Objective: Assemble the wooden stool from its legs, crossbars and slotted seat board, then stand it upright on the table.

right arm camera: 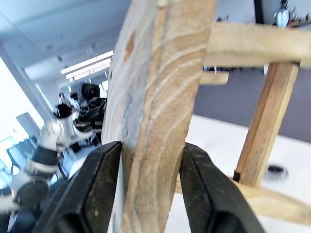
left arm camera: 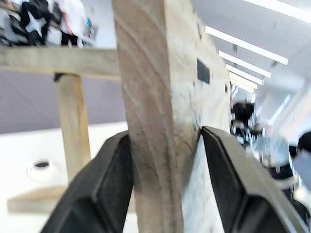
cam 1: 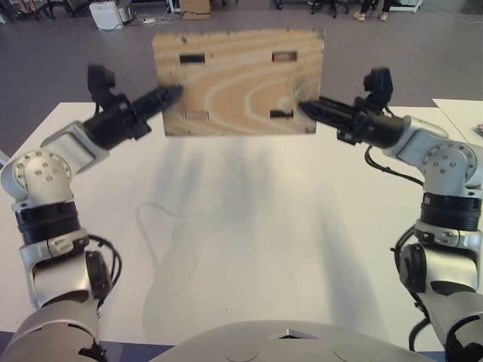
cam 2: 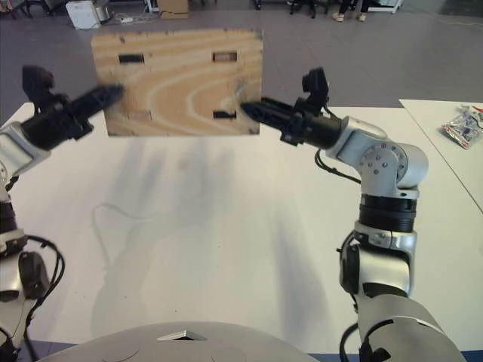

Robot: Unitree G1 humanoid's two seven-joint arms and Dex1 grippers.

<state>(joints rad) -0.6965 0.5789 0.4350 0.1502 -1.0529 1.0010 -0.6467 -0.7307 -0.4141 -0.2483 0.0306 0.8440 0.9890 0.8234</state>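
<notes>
The white counter (cam 1: 249,249) lies below one pale, grain-swirled seat board (cam 1: 238,79), held upright above the counter's far edge with its four slots (cam 1: 192,58) showing. Two grippers clamp its side edges: left gripper (cam 1: 178,91), right gripper (cam 1: 304,108). The wrist views show a leg (left arm camera: 73,121) and crossbars (left arm camera: 58,60) joined behind the board.

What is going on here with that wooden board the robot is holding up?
The robot holds the slotted seat board on edge above the table, its face toward the head camera. The left gripper is clamped on one side edge and the right gripper on the other. The wrist views show legs and crossbars already fitted behind the board. The stool is not yet standing upright on the table.
</notes>
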